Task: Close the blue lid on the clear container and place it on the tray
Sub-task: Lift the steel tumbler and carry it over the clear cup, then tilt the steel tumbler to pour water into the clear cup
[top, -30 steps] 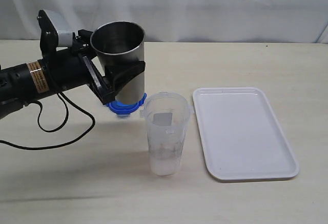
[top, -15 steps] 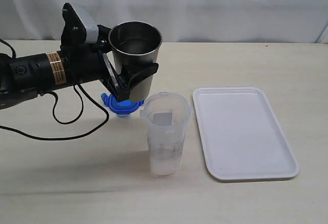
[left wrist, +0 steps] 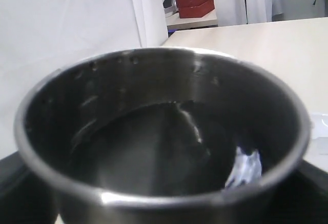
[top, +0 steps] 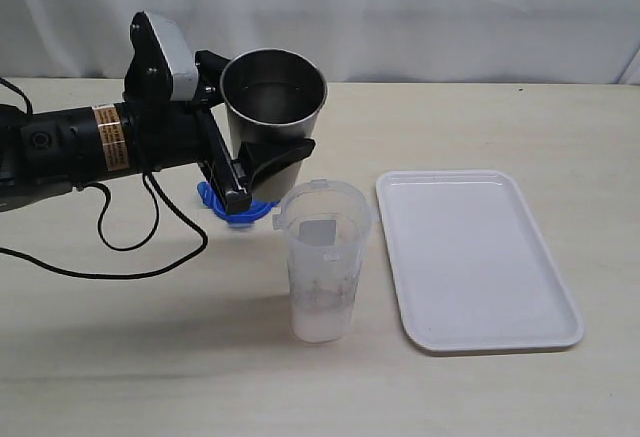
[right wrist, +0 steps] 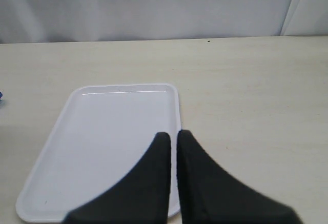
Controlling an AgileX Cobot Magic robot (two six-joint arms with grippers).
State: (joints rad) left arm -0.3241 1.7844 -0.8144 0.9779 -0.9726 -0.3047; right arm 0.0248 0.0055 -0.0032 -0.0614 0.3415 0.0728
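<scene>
left claw grips the grey steel tumbler around its lower body, its black jaws spread wide on either side of the cup. the tumbler is held mouth up, tipped only slightly, and raised above the beige table. the left wrist view looks straight into its dark, shiny inside.

the blue lid lies flat on the table beneath that claw. the jaw in front hides part of it, so only its left and front edges show. it sits just behind and to the left of the clear container; whether the two touch cannot be told.

the clear container stands upright on the table with its mouth uncovered, a small pale label on its wall and a cloudy white base. it is just left of the white tray and apart from it. the tray lies flat on the table.

right claw has its two black fingers pressed together with nothing between them, and sits back from the near edge of the tray.
</scene>
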